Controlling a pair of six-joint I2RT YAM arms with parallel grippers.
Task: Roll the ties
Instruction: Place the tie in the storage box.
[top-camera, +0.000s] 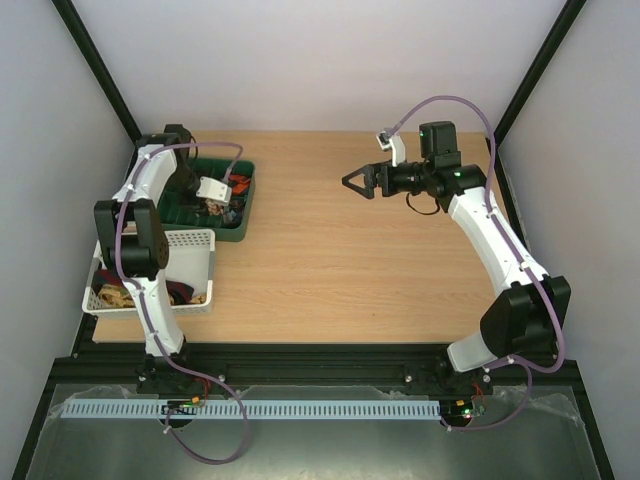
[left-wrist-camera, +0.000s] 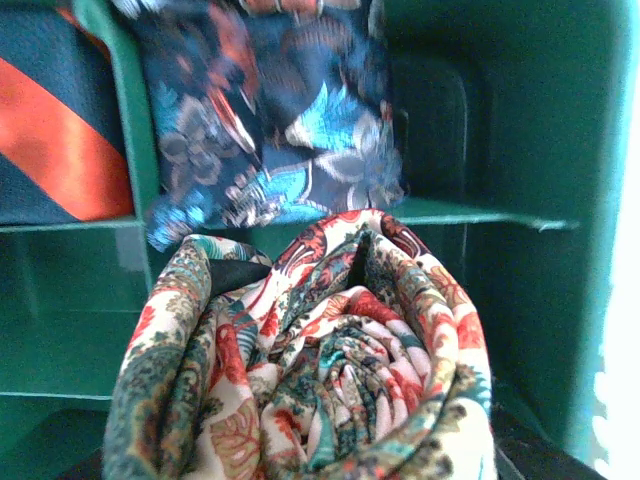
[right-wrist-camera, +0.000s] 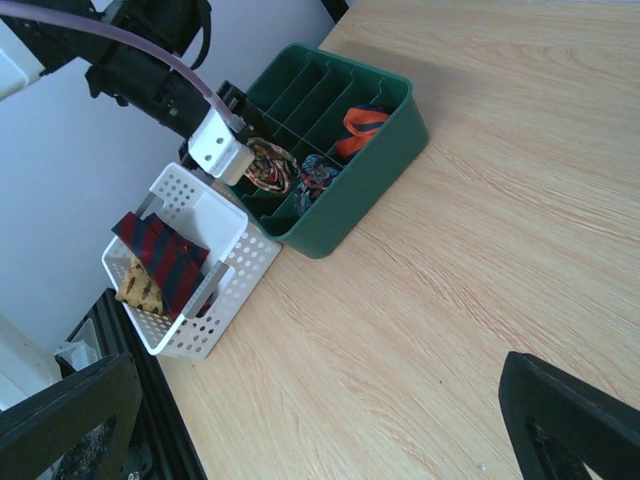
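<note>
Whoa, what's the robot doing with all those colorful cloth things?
It's rolling neckties and packing them away. The left claw grips a rolled red-and-cream patterned tie at the green divided tray, where a blue flowery tie and an orange-striped tie already sit in slots. The white basket beside it holds ties not rolled yet, a red-striped tie and a yellow tie. The right claw hangs open over the table, holding nothing.
</note>
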